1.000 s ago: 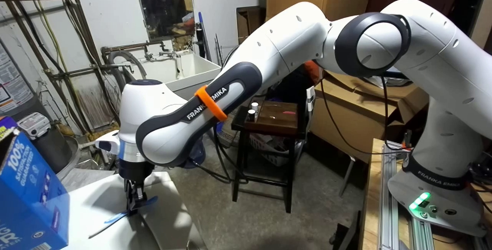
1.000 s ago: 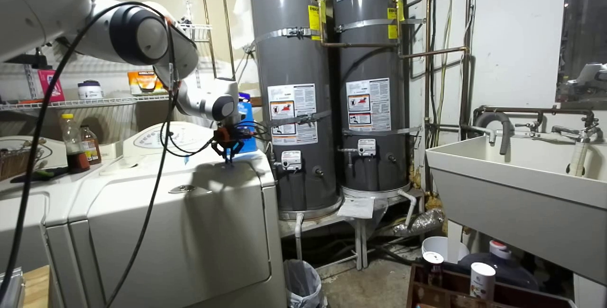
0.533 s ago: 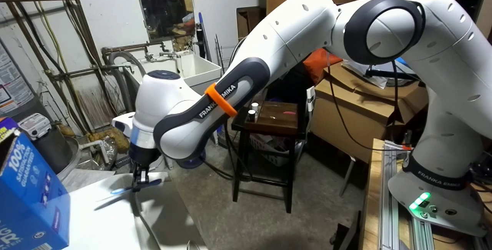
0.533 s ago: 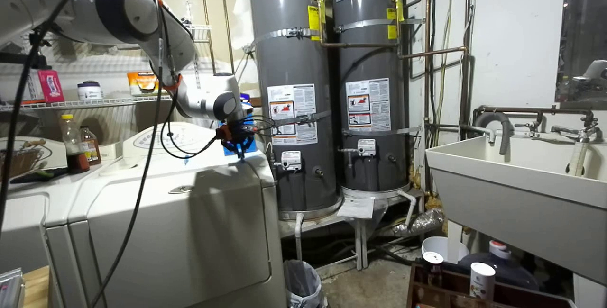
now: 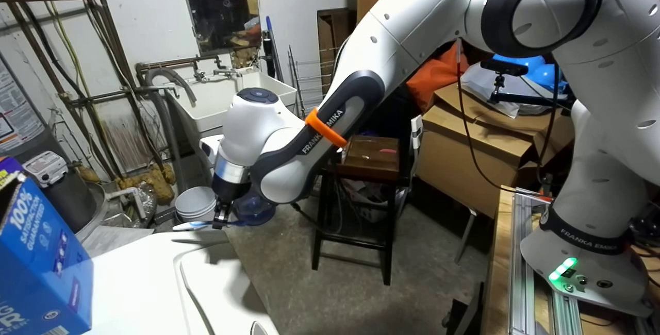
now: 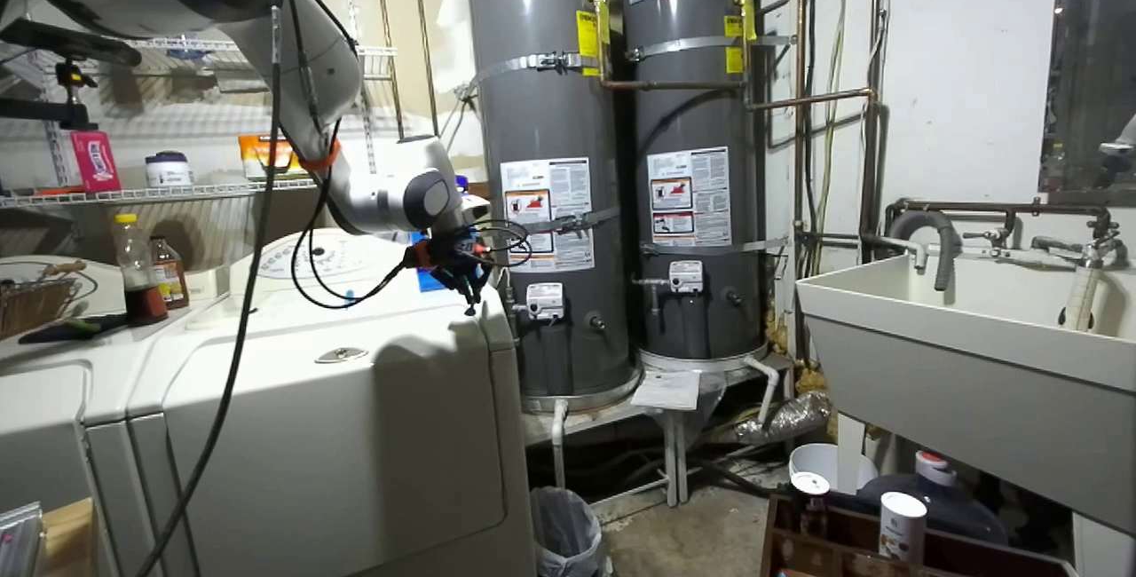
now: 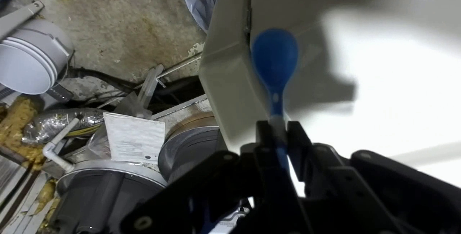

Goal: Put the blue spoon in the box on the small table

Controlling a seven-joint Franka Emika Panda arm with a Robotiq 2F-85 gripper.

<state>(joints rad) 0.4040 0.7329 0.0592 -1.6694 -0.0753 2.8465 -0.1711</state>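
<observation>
The blue spoon is held level above the white appliance top, near its corner. In the wrist view, the spoon's blue bowl points away from the jaws. My gripper is shut on its pale handle between both fingertips. The gripper also shows in an exterior view, just over the appliance top. The dark-brown box sits on the small table, right of and beyond the gripper. The box's rim also shows at the bottom right of an exterior view. The arm hides the table's left top edge.
The white appliance lies beneath the gripper. A blue printed carton stands on it. A white bucket and a sink are beyond. Large cardboard boxes stand right of the small table. Two canisters stand at the box.
My gripper has risen off the appliance top with the spoon and moved right toward its edge. The arm has lifted and drawn back toward its base. The box has not moved.
</observation>
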